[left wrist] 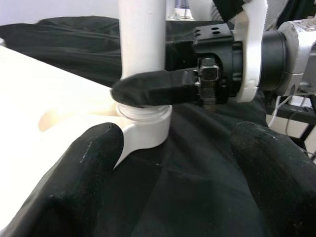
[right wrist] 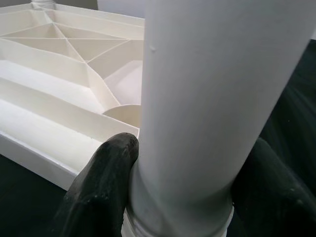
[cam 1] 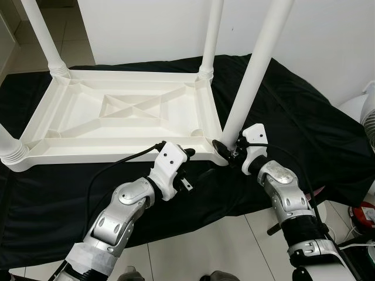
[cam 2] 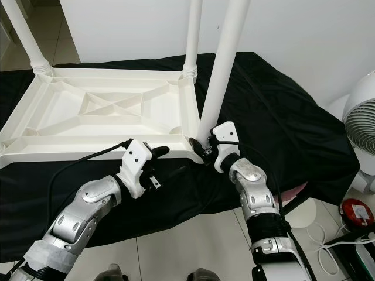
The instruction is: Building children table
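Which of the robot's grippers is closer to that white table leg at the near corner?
Right. The right gripper is clamped around the base of the near-corner leg. The left gripper is open, apart from the leg, beside the tabletop edge.

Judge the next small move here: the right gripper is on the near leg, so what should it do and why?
Probably twist the leg further into its corner socket. The right gripper is clamped round its base, where threads show above the upturned tabletop, so it may not be seated. The left gripper hovers open beside that corner.
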Motion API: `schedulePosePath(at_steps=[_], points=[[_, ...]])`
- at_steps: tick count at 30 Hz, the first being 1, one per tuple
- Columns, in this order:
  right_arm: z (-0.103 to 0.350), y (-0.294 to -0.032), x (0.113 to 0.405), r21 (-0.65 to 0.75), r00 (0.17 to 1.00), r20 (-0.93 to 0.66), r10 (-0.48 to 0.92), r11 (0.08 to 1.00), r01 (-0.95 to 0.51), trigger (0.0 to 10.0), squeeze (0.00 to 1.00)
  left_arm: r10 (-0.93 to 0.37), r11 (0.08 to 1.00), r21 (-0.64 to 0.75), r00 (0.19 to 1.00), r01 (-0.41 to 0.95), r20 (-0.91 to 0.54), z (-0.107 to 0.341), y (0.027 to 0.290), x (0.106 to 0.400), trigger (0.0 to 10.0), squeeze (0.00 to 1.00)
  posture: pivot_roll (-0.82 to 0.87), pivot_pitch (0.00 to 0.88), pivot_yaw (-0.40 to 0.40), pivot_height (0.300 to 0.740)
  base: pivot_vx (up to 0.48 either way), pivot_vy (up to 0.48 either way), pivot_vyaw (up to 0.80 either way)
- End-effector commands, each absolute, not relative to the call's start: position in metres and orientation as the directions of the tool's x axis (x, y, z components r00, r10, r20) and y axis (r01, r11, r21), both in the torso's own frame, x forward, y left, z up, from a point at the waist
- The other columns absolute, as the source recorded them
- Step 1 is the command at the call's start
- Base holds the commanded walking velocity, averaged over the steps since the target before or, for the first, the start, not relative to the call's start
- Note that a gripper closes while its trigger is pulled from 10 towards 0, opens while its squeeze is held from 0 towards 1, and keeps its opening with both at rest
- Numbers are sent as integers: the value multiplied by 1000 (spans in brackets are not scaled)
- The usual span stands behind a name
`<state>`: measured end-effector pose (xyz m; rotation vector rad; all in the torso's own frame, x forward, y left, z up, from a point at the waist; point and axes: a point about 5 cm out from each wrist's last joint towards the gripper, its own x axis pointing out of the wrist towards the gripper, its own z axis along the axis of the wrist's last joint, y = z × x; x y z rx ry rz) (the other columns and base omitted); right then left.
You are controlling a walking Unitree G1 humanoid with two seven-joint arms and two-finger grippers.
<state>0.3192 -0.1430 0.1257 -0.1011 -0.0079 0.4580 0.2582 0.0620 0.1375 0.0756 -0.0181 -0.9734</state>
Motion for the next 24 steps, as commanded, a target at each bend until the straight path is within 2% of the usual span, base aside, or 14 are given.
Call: schedulePosePath(at_steps=[1,2,5,8,12,17,18,19,24], points=[[115,-145,317,-56,920,-63,388,919,-391,10000,0,-846,530,69,532,845,-27,135,60,255,10000,0,33,0,-39,740,0,0,0],[115,-145,317,-56,920,-63,388,919,-391,10000,0,-846,530,69,532,845,-27,135,60,255,10000,0,33,0,-39,740,0,0,0],[115,-134,309,-29,982,-52,181,983,-183,10000,0,-846,530,67,532,846,-26,135,61,255,10000,0,34,0,-42,740,0,0,0],[116,-120,303,-33,993,-53,109,993,-111,10000,0,-847,529,67,531,846,-25,135,60,255,10000,0,29,0,-42,740,0,0,0],[119,-100,298,-14,990,-45,131,991,-132,10000,0,-849,525,69,527,849,-24,135,59,255,10000,0,25,0,-38,740,0,0,0],[120,-102,298,-14,991,-47,126,992,-127,10000,0,-852,521,70,523,851,-24,135,59,255,10000,0,22,0,-39,740,0,0,0],[121,-106,299,-22,992,-43,118,993,-119,10000,227,-852,520,70,522,851,-24,135,58,255,10000,0,21,0,-40,740,0,0,0],[123,-111,300,-24,994,-38,105,994,-106,10000,1000,-853,519,70,522,852,-23,135,58,255,10000,0,21,0,-41,740,0,0,0],[129,-121,302,-25,993,-4,118,993,-118,10000,1000,-853,520,70,522,851,-21,135,58,255,10000,0,23,0,-44,740,0,0,0]])
